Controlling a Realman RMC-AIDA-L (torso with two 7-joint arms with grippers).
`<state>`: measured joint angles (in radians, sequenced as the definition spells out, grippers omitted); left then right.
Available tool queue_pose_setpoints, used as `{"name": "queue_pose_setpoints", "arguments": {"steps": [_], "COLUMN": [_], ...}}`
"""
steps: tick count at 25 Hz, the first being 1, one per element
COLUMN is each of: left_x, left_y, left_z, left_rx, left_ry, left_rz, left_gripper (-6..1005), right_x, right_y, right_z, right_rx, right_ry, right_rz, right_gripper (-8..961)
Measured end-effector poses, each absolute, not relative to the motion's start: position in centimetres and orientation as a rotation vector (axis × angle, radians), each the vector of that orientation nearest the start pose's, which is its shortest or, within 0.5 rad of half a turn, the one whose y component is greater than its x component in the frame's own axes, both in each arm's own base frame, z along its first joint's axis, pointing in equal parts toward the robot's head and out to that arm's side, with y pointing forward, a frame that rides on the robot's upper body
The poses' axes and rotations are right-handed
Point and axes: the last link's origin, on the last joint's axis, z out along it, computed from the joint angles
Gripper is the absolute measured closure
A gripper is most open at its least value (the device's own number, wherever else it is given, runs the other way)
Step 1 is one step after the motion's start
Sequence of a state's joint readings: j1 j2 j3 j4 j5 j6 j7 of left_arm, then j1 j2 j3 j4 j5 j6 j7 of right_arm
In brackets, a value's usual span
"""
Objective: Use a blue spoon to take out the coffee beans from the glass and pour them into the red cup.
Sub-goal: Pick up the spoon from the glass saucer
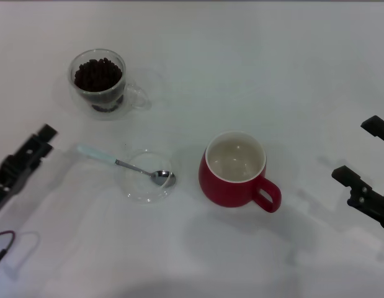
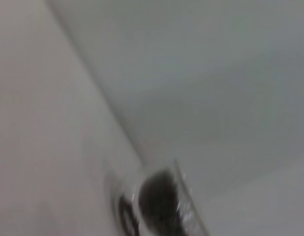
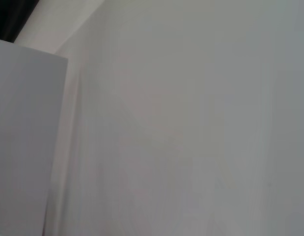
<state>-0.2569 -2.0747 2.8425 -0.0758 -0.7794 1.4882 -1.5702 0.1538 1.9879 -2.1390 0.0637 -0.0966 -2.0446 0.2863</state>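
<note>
The glass (image 1: 100,84) stands at the far left of the white table, filled with a heap of coffee beans (image 1: 98,73); it shows blurred in the left wrist view (image 2: 156,204). The blue spoon (image 1: 117,163) lies with its metal bowl on a flat clear saucer (image 1: 142,189) and its pale handle pointing left. The red cup (image 1: 234,180) stands upright and empty at the middle, its handle toward the near right. My left gripper (image 1: 31,151) is at the left edge, left of the spoon's handle, holding nothing. My right gripper (image 1: 360,153) is open and empty at the right edge.
A thin red cable (image 1: 7,239) hangs at the near left corner. The right wrist view shows a white wall and a pale grey panel (image 3: 24,137).
</note>
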Motion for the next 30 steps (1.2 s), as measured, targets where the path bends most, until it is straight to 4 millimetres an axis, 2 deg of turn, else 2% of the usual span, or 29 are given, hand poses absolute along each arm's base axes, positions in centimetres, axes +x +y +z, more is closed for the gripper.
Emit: {"name": "queue_pose_setpoints", "arguments": {"steps": [3,11,30], "left_x": [-35.3,-34.7,-33.3], "left_y": [22.2,22.6,24.6], "left_z": [-4.9,-6.2,-7.2], "left_rx": [2.073,2.063,2.111], "left_ry": [2.277,2.289,2.241], "left_rz": [1.604,1.500,1.343], "left_gripper": [285,286,285], "right_x": [32.4,32.5,32.3], "right_y": [14.6,14.6,14.3], "right_z": [0.7,0.7,0.6], "right_rx": [-2.131,-2.135,-2.135], "right_ry": [0.151,0.150,0.154], "right_rz": [1.167,1.162,1.175], "right_gripper": [143,144,143]}}
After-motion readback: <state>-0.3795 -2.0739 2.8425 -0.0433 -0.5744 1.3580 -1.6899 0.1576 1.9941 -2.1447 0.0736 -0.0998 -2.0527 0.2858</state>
